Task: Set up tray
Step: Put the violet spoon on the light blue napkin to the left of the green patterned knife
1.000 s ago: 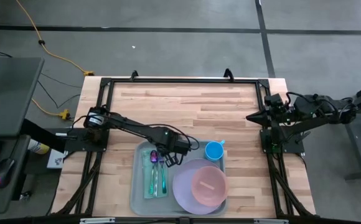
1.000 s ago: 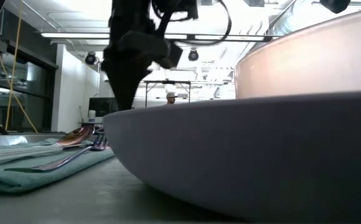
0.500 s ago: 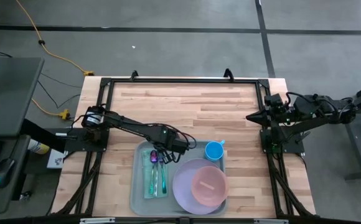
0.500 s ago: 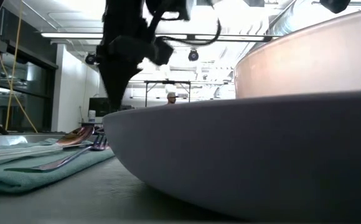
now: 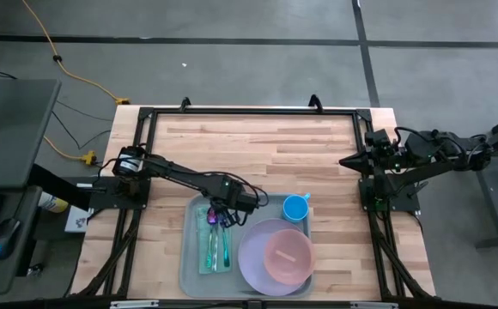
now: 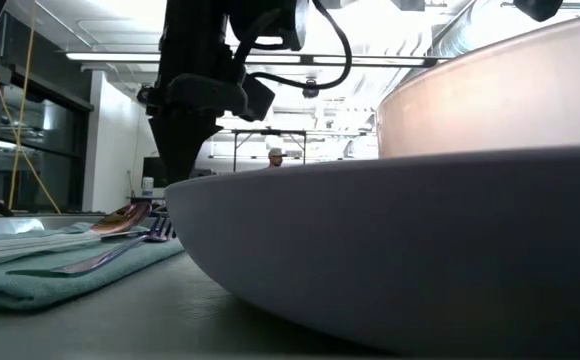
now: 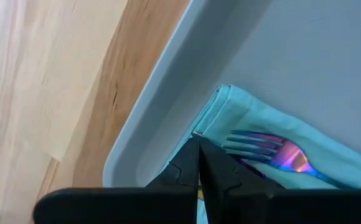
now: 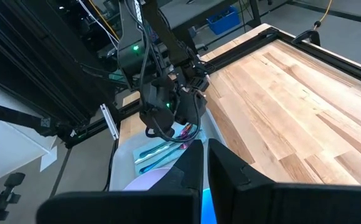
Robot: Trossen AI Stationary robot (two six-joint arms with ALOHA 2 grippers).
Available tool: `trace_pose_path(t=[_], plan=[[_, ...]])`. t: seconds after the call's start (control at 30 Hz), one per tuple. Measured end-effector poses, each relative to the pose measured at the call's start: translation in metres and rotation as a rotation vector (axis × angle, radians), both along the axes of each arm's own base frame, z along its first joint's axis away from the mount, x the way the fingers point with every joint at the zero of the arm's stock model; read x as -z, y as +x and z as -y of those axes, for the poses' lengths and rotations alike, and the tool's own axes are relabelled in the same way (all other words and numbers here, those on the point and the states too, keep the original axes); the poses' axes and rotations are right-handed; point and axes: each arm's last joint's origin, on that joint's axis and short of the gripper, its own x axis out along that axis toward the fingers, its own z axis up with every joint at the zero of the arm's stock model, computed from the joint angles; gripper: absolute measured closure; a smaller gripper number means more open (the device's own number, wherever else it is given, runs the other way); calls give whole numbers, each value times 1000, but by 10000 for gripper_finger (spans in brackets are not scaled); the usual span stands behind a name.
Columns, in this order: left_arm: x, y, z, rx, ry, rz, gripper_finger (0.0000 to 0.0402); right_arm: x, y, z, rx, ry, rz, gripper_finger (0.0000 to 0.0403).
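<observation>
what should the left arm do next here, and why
Probably lift the left tool straight up and clear of the tray. Its fingers look nearly together with nothing between them, just over the fork lying on the cloth. The plate, bowl and cup already sit on the tray. The right tool waits at the table edge.

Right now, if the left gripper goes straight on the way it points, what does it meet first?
Probably the cloth on the tray, close to the fork; the left gripper points down at it.
</observation>
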Motion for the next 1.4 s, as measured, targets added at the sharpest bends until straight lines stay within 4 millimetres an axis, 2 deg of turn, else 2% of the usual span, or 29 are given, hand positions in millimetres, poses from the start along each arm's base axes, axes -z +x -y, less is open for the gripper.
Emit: trace_pose_path(t=[0.63,0.9,1.4], plan=[[7,2,6,14,-2,-7,358,0,0,0,2,7,0,403],[24,-7,6,-9,-51,-61,357,0,0,0,-3,9,0,403],[24,-11,8,-9,-50,-99,357,0,0,0,13,2,1,403]])
